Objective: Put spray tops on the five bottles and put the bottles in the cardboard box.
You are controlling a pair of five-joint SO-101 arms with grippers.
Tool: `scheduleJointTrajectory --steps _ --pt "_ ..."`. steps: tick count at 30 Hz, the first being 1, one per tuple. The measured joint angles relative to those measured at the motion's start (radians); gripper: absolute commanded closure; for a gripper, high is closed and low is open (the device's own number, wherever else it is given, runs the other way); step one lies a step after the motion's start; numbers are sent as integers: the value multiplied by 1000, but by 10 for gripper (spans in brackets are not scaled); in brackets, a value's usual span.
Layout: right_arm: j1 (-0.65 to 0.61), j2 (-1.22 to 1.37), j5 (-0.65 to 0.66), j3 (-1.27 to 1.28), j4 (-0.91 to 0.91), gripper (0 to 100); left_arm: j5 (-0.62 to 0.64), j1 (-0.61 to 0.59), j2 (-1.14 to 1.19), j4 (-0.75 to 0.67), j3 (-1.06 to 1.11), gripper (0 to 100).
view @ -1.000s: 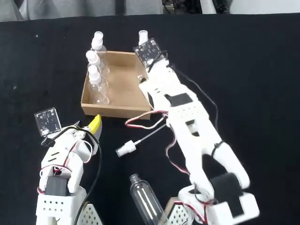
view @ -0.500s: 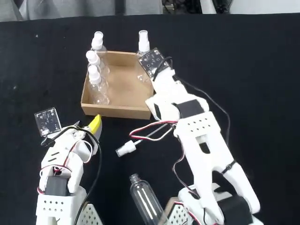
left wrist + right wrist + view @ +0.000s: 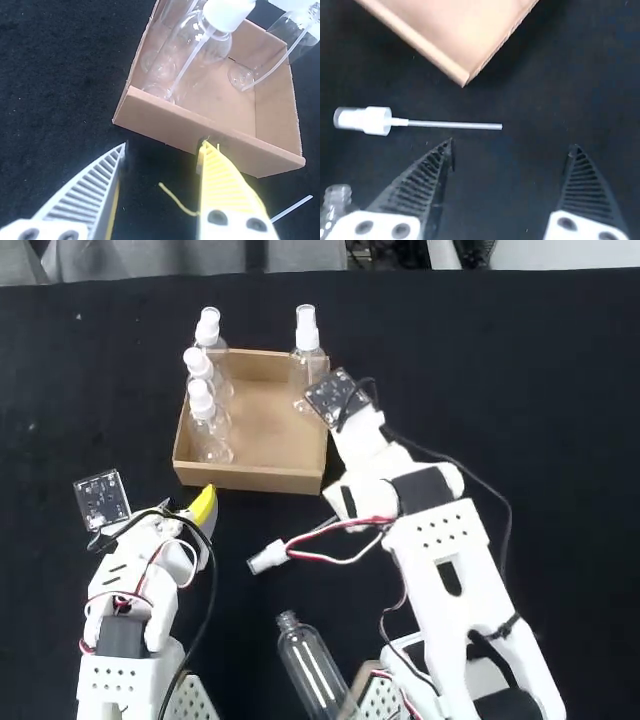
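Four capped bottles (image 3: 212, 430): upright at the cardboard box (image 3: 250, 478), spray tops on; three in a row along one side wall, the fourth by the opposite wall near the far corner.
Fifth bottle (image 3: 310, 670): uncapped, lying on its side on the black table (image 3: 540, 370) between the two arm bases, open neck pointing toward the box, well apart from it.
Loose spray top (image 3: 364, 120): flat on the table between the box's near wall and the bare bottle, touching neither; thin dip tube stretched out sideways.
Cardboard box: open-topped, on the table beyond both arms, brown floor bare in the middle.
Right gripper (image 3: 511, 146): released, jaws spread wide, nothing between them; hanging over the table just beside the dip tube's free end, near a corner of the box.
Left gripper (image 3: 162, 146): released too, grasping nothing; one yellow finger (image 3: 225, 190) and one pale one, tips just short of the box's near wall.
Right arm (image 3: 440, 540): stretched from its base toward the box, red and white cables looping over the dip tube.
Left arm (image 3: 135, 580): folded close to its base.
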Motion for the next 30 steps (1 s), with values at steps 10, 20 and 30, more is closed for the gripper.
scheduleJointTrajectory --steps 10,20,30 --pt "0 -8 0 0 137 697 0 0 0 0 0 787" --pt "-121 -61 -87 0 270 698 0 0 0 0 0 787" --pt "-311 -147 -264 54 284 698 0 0 0 0 0 787"
